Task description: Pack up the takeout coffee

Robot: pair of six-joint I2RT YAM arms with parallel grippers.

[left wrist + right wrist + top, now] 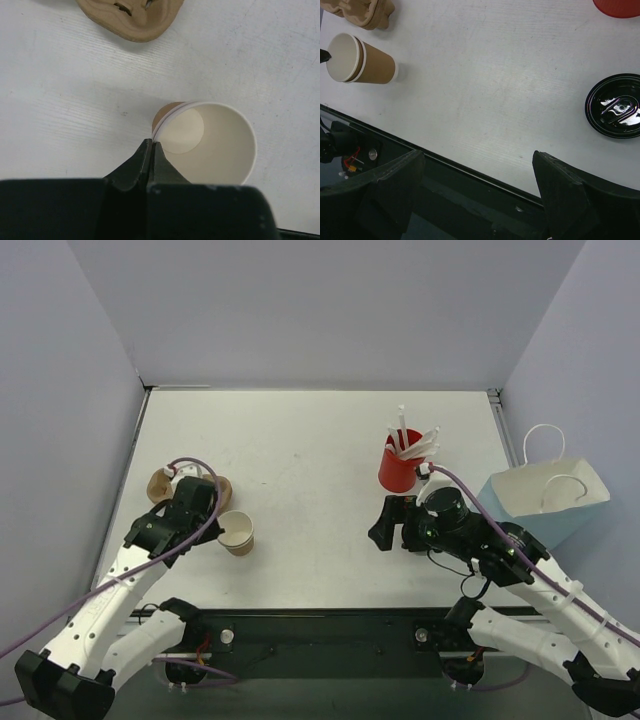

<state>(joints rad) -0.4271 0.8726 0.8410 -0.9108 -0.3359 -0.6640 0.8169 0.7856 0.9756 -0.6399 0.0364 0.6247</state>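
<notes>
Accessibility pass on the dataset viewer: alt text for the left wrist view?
The left gripper, jaws shut, pinches the rim of a tan paper cup, lidless and white inside, tipped toward the camera on a white table. A brown moulded-pulp carrier lies at the top edge.

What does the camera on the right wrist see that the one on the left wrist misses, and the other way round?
Only the right wrist view shows the black lid lying loose on the table and the bottom of the red cup. Only the left wrist view shows clearly the left gripper pinched shut on the tan cup's rim. Both show that cup and the brown pulp carrier near it.
</notes>
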